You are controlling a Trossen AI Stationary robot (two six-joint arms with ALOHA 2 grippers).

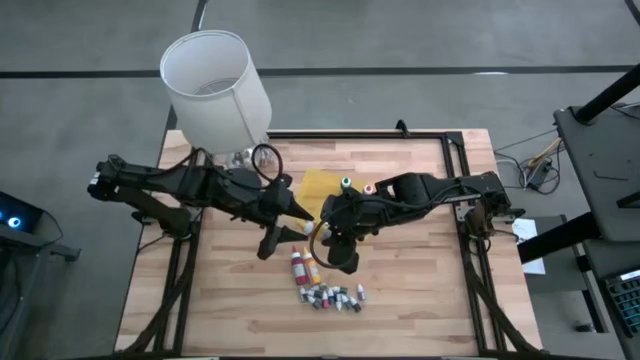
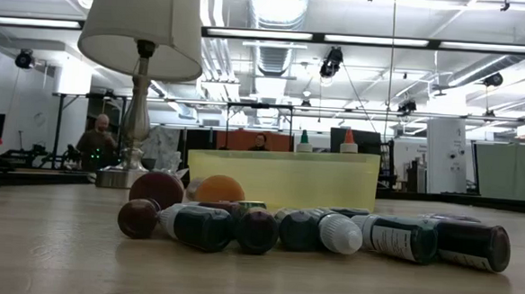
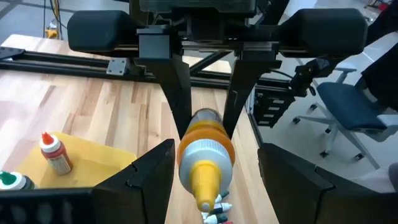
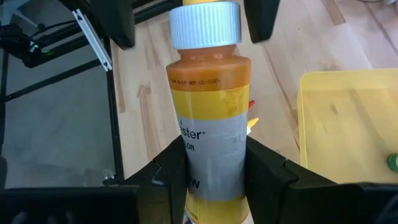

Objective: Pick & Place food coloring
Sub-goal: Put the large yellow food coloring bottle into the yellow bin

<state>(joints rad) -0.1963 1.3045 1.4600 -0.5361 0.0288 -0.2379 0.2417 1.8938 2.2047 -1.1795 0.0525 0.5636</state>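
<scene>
One orange-yellow bottle (image 4: 208, 118) is clamped in the right end effector (image 4: 211, 168), awaiting carry toward the tray (image 1: 322, 187) at twelve o'clock, while the left end effector (image 3: 214, 171) stands open and empty.

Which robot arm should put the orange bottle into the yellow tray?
The left one, probably. The right claw is already shut on the orange bottle, and the yellow tray sits just beside it. The left claw is open and holds nothing, about to close on the bottle's tip.
</scene>
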